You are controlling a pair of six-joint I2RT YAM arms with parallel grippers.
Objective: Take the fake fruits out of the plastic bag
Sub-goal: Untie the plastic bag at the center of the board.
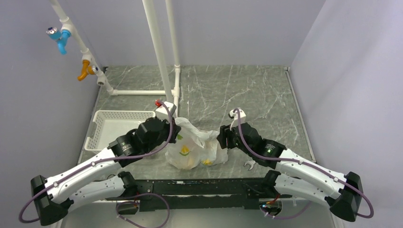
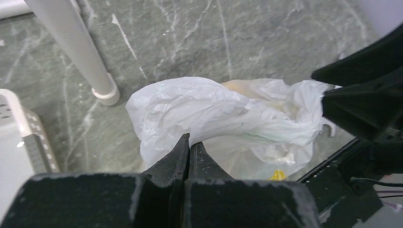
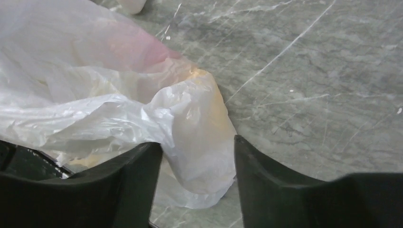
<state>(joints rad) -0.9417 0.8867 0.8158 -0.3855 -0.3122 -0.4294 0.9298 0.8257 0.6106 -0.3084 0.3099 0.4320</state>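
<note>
The plastic bag (image 1: 196, 147) lies crumpled on the table between my two grippers, white and translucent. The fake fruits are inside it and show only as colours through the plastic: a pink-red glow (image 3: 147, 50) and an orange-yellow bulge (image 3: 206, 97) in the right wrist view. My left gripper (image 1: 174, 129) is at the bag's left top; its jaws are shut, pinching a fold of the bag (image 2: 223, 114) at the tips (image 2: 190, 142). My right gripper (image 1: 223, 137) is at the bag's right side, open, its fingers (image 3: 266, 166) straddling the orange-yellow lobe (image 3: 198, 152).
A white latticed tray (image 1: 114, 126) stands left of the bag, and its corner shows in the left wrist view (image 2: 19, 137). A white pipe frame (image 1: 161, 57) rises behind the bag, one foot near it (image 2: 107, 92). A small metal wrench (image 1: 248, 165) lies by the right arm.
</note>
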